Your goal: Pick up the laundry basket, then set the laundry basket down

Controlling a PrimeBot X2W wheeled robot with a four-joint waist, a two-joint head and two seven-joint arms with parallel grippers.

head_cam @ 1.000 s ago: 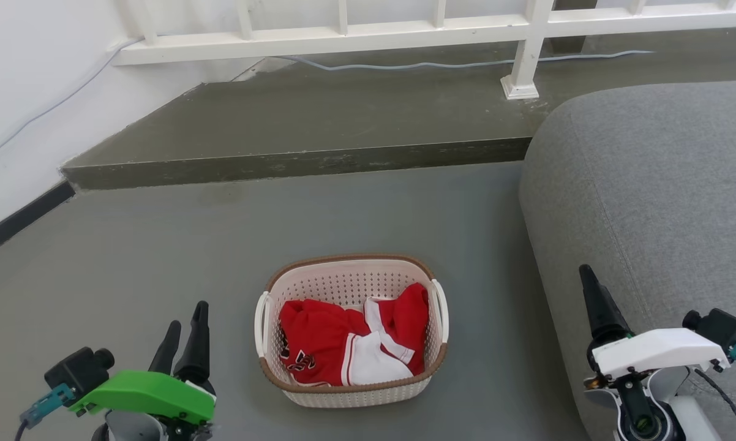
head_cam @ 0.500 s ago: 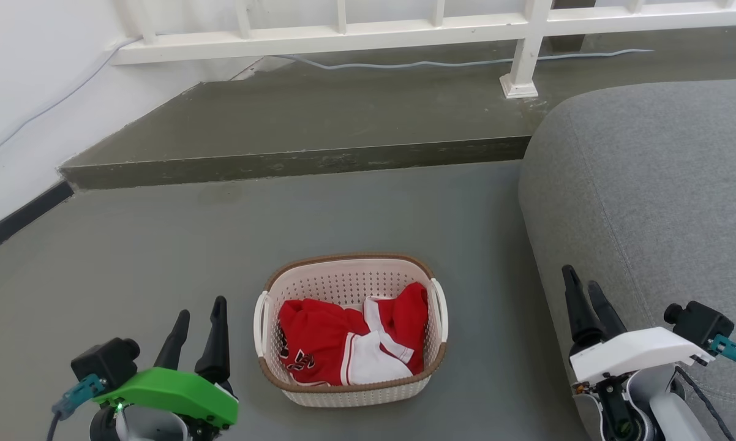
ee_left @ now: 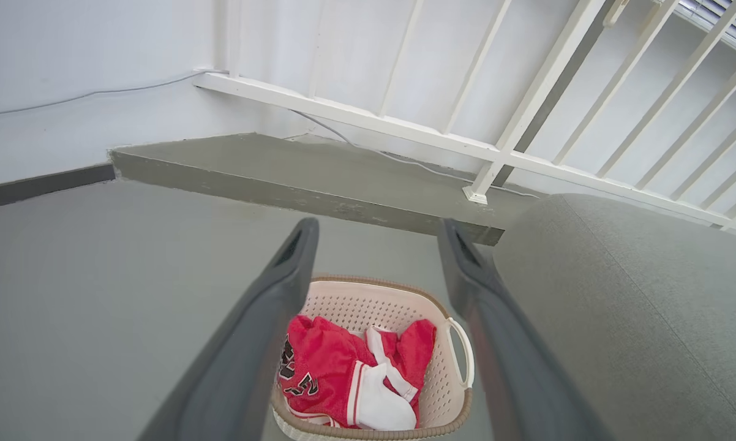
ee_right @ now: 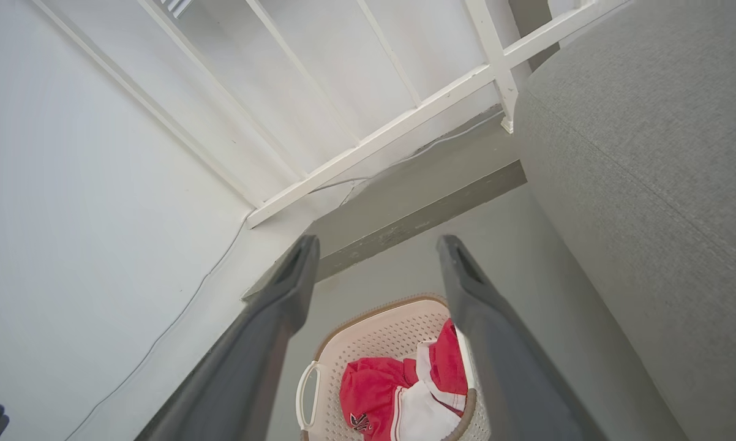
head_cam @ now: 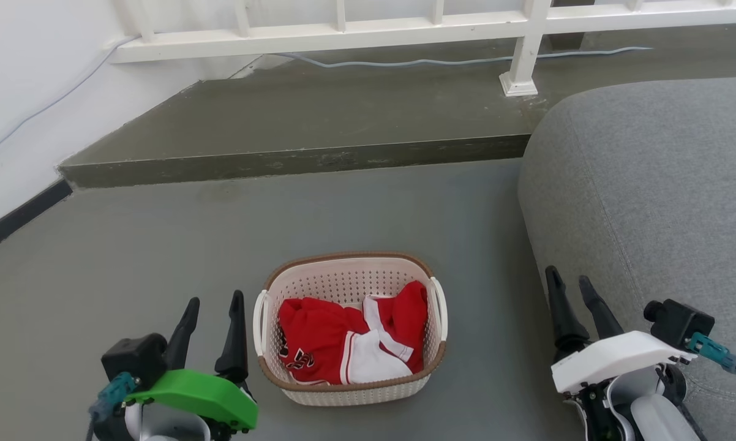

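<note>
Grey floor [head_cam: 160, 245] runs up to a raised step [head_cam: 313, 116] under a white railing [head_cam: 343, 33]. The left tool [head_cam: 215, 298] hangs with fingers spread, holding nothing, still well short of and above the basket. The basket [head_cam: 343, 278] sits mid-floor with red-and-white clothing [head_cam: 319, 343] inside. The right tool [head_cam: 567, 275], parted and empty too, stands apart from it by the sofa [head_cam: 649, 184]. By my reading nothing is done yet: grasping, lifting and setting down all remain.

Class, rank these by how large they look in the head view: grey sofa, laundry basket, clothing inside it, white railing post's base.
1. grey sofa
2. laundry basket
3. clothing
4. post base (also farthest away)
</note>
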